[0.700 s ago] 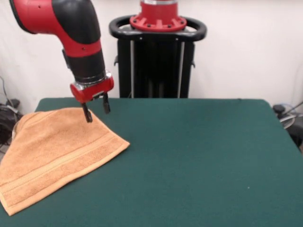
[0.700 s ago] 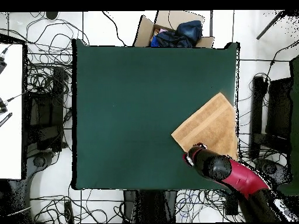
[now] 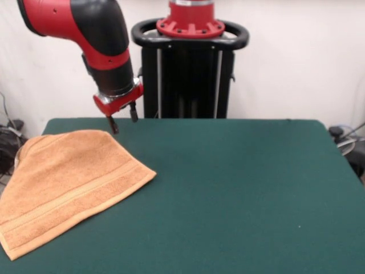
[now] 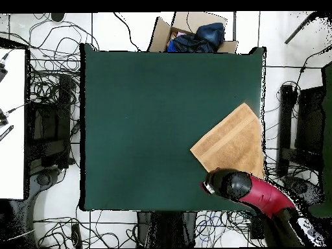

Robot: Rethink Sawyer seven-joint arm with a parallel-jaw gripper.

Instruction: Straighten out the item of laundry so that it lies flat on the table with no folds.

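Observation:
The orange-tan towel (image 3: 65,185) lies spread on the dark green table (image 3: 239,194) at the front view's left, with woven bands along its near edge; part of it hangs over the table's left edge. In the overhead view the towel (image 4: 232,144) sits at the table's right side (image 4: 155,123). My gripper (image 3: 123,119) is open and empty, raised above the table's far edge just beyond the towel's far corner, not touching it. In the overhead view the arm (image 4: 243,189) covers the gripper. No white tag shows.
The black pedestal (image 3: 188,68) stands behind the table's far edge. A cardboard box with dark cloth (image 4: 194,34) sits past the table's opposite side in the overhead view. Cables (image 4: 55,104) lie on the floor around the table.
My gripper has moved away from the towel's far corner and drawn back toward the pedestal. The towel has stayed where it lay.

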